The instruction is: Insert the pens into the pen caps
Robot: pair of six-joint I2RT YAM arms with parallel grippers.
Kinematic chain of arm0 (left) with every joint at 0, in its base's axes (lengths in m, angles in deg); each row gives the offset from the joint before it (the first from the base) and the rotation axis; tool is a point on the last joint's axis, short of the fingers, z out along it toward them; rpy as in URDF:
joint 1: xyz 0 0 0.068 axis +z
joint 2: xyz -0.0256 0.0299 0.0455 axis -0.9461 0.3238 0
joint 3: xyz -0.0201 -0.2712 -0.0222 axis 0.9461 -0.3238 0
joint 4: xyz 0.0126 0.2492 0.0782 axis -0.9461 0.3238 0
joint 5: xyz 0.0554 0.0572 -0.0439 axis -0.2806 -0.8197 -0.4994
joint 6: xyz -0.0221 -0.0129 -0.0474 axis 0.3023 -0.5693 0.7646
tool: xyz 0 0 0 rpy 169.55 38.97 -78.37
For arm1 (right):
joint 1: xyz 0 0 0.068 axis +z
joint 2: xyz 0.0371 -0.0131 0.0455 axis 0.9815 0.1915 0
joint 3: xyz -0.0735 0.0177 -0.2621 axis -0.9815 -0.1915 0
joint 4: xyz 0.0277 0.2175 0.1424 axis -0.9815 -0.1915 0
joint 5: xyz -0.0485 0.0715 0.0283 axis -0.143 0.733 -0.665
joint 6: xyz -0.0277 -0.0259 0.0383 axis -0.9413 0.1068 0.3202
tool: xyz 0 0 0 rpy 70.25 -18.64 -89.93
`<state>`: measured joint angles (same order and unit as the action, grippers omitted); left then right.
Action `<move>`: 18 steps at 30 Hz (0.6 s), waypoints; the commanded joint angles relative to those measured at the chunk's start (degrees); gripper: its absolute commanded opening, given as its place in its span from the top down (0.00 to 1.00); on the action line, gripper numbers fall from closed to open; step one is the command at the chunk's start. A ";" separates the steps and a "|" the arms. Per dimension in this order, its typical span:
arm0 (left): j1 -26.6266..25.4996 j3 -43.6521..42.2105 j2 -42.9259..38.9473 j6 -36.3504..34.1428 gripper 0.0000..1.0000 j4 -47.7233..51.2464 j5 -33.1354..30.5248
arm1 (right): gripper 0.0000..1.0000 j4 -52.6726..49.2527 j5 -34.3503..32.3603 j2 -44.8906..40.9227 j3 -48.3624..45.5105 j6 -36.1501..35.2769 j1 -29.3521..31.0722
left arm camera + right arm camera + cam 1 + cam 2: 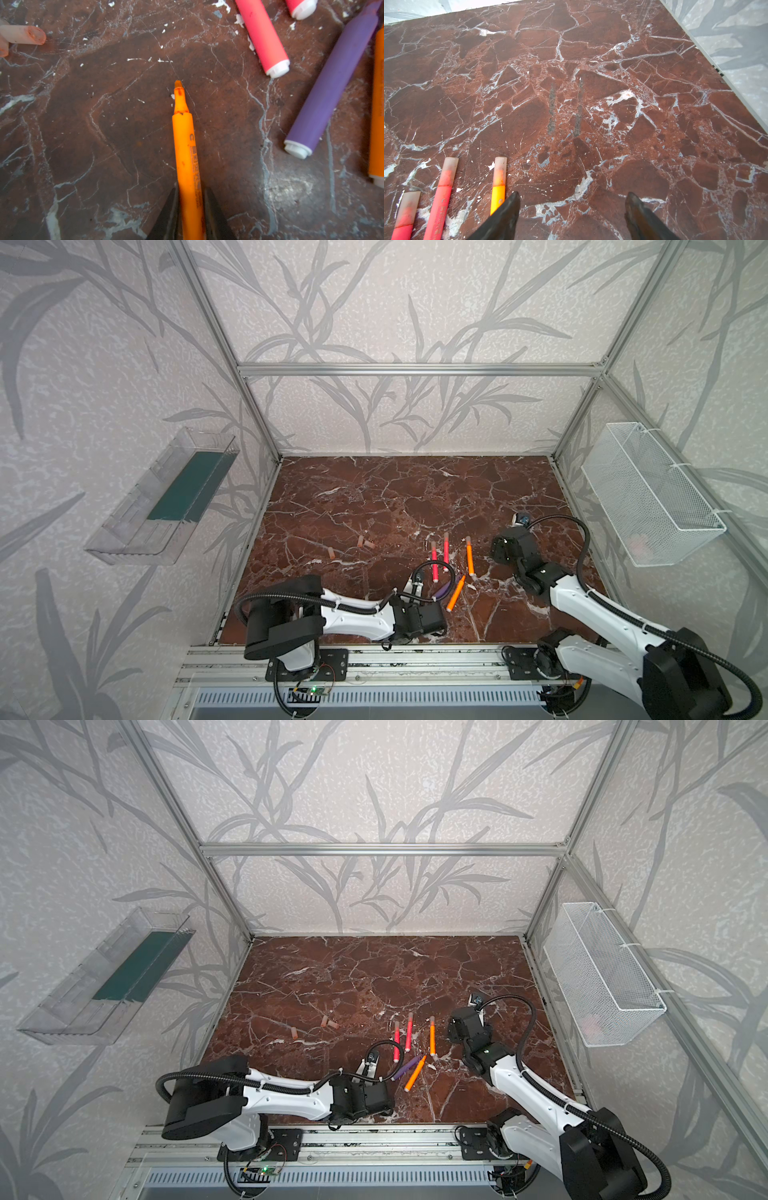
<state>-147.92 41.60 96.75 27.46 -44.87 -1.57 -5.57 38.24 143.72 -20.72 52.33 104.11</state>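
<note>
The left hand [190, 188] pinches an orange pen [185, 145], its bare tip pointing straight out ahead; the loose caps [360, 541] lie well apart, toward the worktop's [374, 497] left edge; the right hand [572, 195] gapes wide, empty, farther from them.

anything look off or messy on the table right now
Nothing looks spilled or broken. Two parallel dark grey streaks mark the marble table ahead of the open right gripper, like scuffs. The purple pen and a loose orange pen lie slanted side by side, unlike the three capped pens in a tidy row.
</note>
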 commanded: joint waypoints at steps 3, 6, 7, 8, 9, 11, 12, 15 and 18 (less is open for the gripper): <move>0.44 -3.66 1.29 2.82 0.77 1.66 1.71 | 0.21 1.26 0.09 -3.02 -2.02 0.28 -0.10; 0.51 -4.49 0.89 2.78 0.77 0.84 2.02 | 0.20 2.15 0.00 -4.16 -3.00 0.23 -0.10; 0.53 -4.65 0.81 2.74 0.78 0.82 2.00 | 0.20 2.52 0.00 -4.38 -3.18 0.22 -0.10; 0.69 -4.75 0.70 2.74 0.79 0.74 1.95 | 0.20 2.75 -0.08 -4.48 -3.37 0.19 -0.11; 0.79 -4.92 0.57 2.61 0.79 0.50 1.94 | 0.20 2.93 -0.13 -4.48 -3.40 0.14 -0.10; 1.45 -5.68 -0.18 1.76 0.80 -1.00 2.79 | 0.20 2.95 -0.21 -4.39 -3.40 0.17 -0.10; 1.81 -6.00 -0.55 1.03 0.80 -1.77 3.46 | 0.19 2.99 -0.26 -4.31 -3.31 0.22 -0.09; 2.69 -7.11 -2.02 0.20 0.82 -3.09 4.43 | 0.19 3.02 -0.33 -4.06 -3.20 0.27 -0.10; 2.90 -7.13 -3.70 -0.09 0.84 -1.98 4.06 | 0.19 3.05 -0.13 -3.74 -3.05 0.07 -0.10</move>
<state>-145.63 36.81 93.14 27.59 -51.86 0.05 -3.69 38.57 140.07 -23.83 52.30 104.13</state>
